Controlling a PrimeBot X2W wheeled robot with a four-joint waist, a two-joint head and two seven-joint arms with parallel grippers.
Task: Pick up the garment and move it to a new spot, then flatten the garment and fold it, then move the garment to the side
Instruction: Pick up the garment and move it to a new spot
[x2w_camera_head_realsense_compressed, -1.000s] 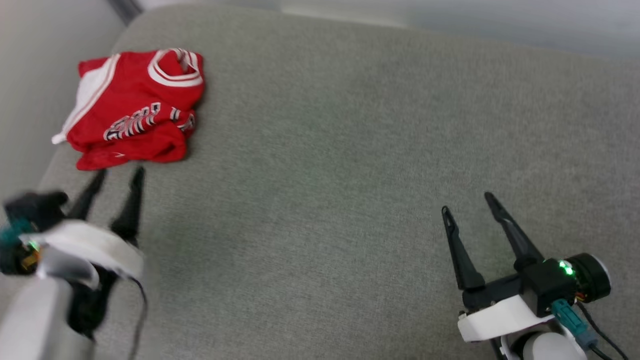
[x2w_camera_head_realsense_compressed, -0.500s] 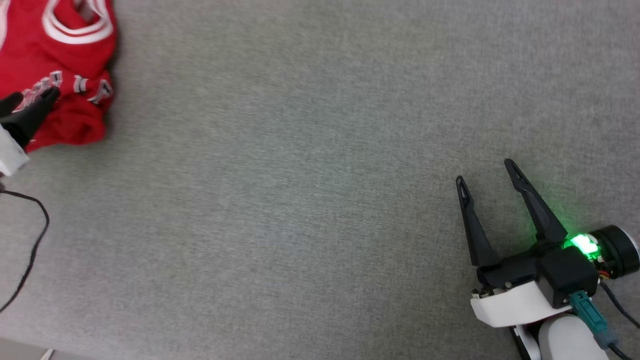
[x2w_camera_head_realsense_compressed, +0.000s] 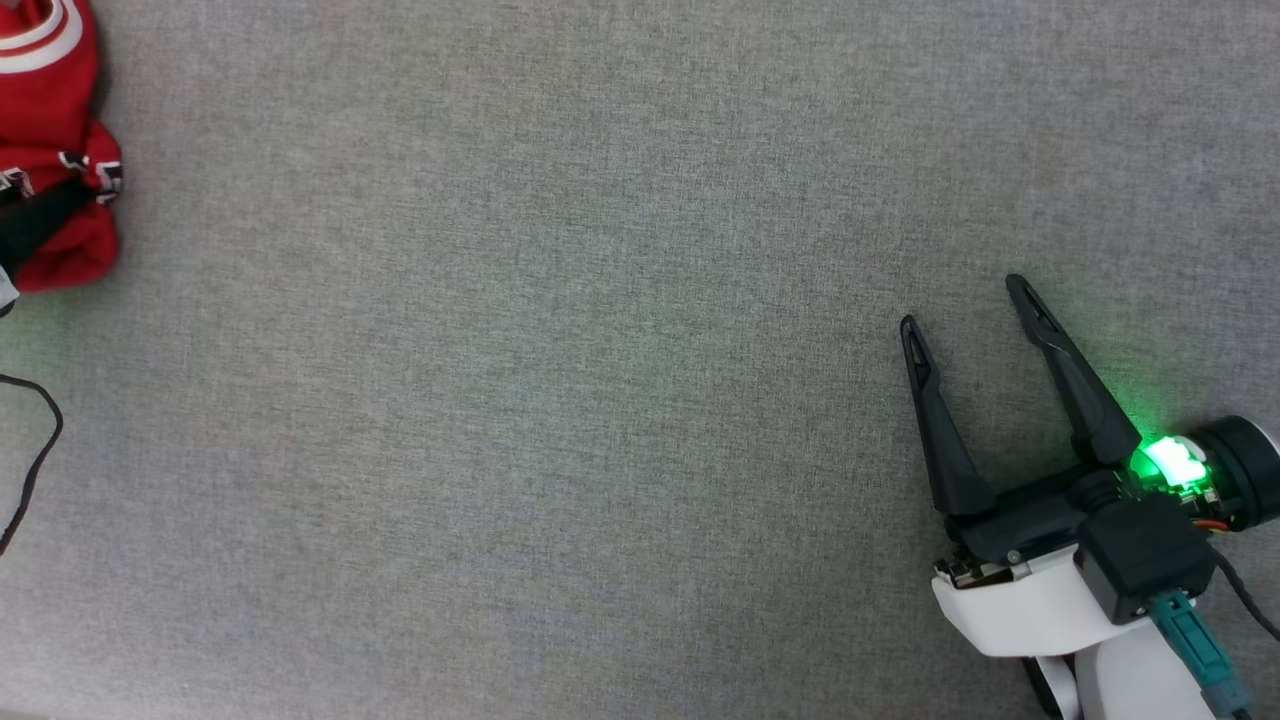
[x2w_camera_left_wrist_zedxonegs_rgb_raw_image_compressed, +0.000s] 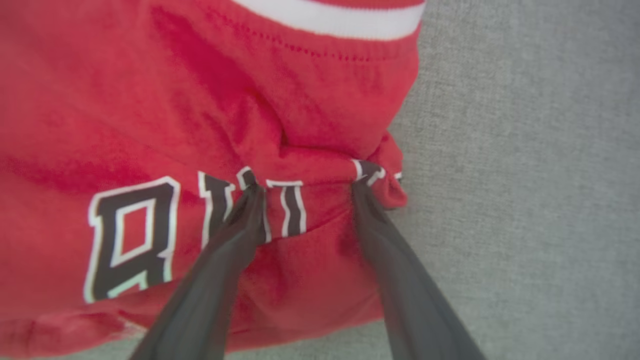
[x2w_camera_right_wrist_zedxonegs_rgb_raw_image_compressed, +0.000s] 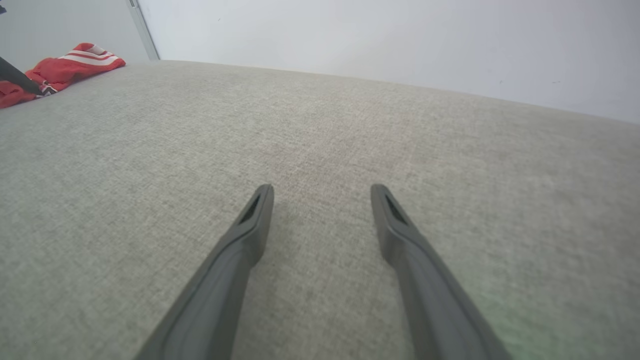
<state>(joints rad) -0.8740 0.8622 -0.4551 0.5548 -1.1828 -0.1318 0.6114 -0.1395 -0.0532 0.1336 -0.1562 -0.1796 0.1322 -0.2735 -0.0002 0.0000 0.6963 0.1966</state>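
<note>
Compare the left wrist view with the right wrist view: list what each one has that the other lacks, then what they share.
Left wrist view: close up, the left gripper with fingers apart, tips pressed into the garment at its black white-outlined lettering. Right wrist view: the right gripper, open and empty over the grey fabric surface, a pale wall behind. Shared: the garment, the surface, one left finger at the garment.

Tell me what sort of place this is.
Probably an indoor room with a bed or padded bench: a grey woven-fabric surface, a plain white wall behind it, and a crumpled red garment on it.
</note>
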